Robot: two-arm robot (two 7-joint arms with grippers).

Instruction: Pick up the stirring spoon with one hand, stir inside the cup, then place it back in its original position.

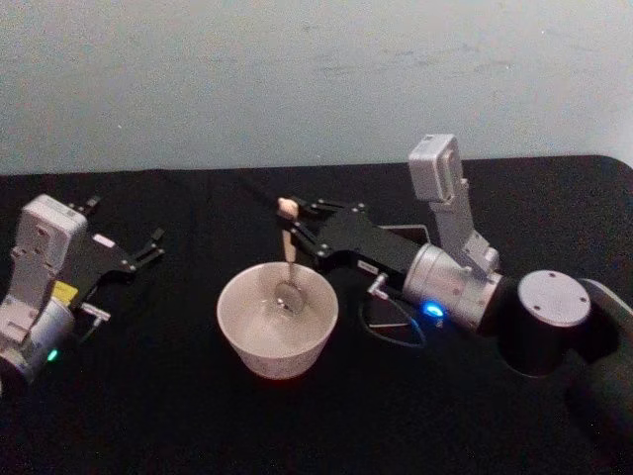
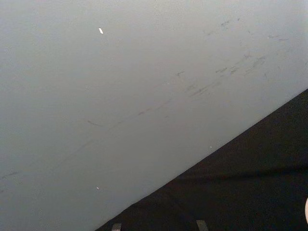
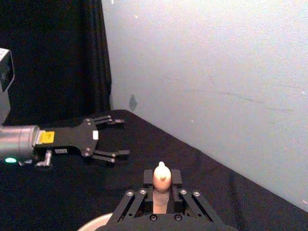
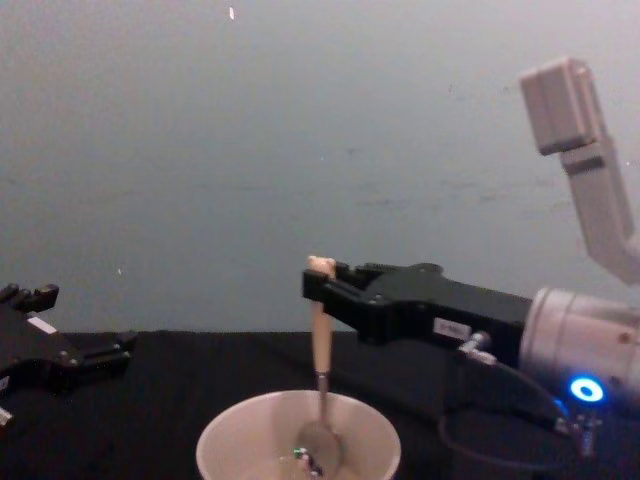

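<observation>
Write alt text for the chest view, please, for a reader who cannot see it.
The right gripper holds the stirring spoon upright near its top, metal bowl inside the cream cup. The left gripper sits open at the left edge.

No legible text. The black left gripper point(image 3: 120, 137) bears a yellow label point(image 3: 46, 137); the black right gripper point(image 4: 320, 283) bears a white sticker point(image 4: 452, 326), possibly printed, characters unreadable.
</observation>
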